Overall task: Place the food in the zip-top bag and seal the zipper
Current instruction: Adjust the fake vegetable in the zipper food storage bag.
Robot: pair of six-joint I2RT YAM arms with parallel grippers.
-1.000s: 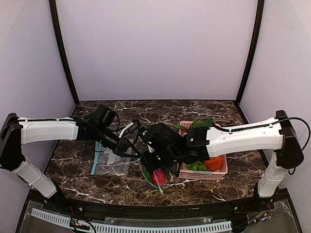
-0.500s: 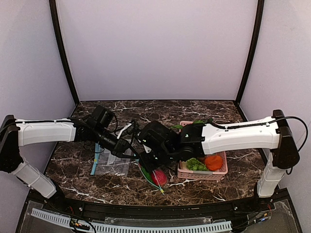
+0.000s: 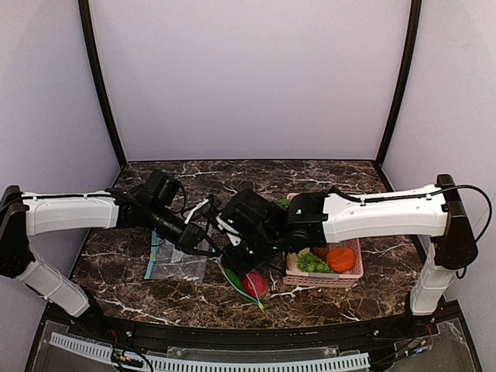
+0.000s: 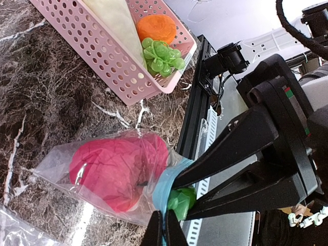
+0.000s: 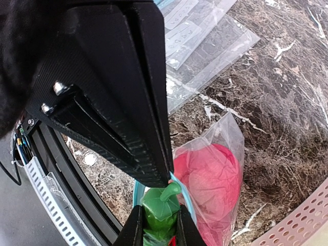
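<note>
Only the tips of the left gripper [image 4: 164, 233] show in its own wrist view. The bottom edge cuts off the rest, and the tips cover part of the zipper [image 4: 163, 197]. Just ahead of them, it cannot be told whether the red fruit [image 4: 115, 171] inside the zip-top bag [image 4: 56, 164] is one piece or two. Farther ahead, the basket [image 4: 97, 61] and radish [image 4: 115, 23] run off the top edge. The right gripper [image 5: 158, 228] is likewise cut off at the bottom of its wrist view, and the green pepper [image 5: 158, 207] between its fingertips leaves the frame with it. From above, both grippers hide only part of the bag's mouth.
</note>
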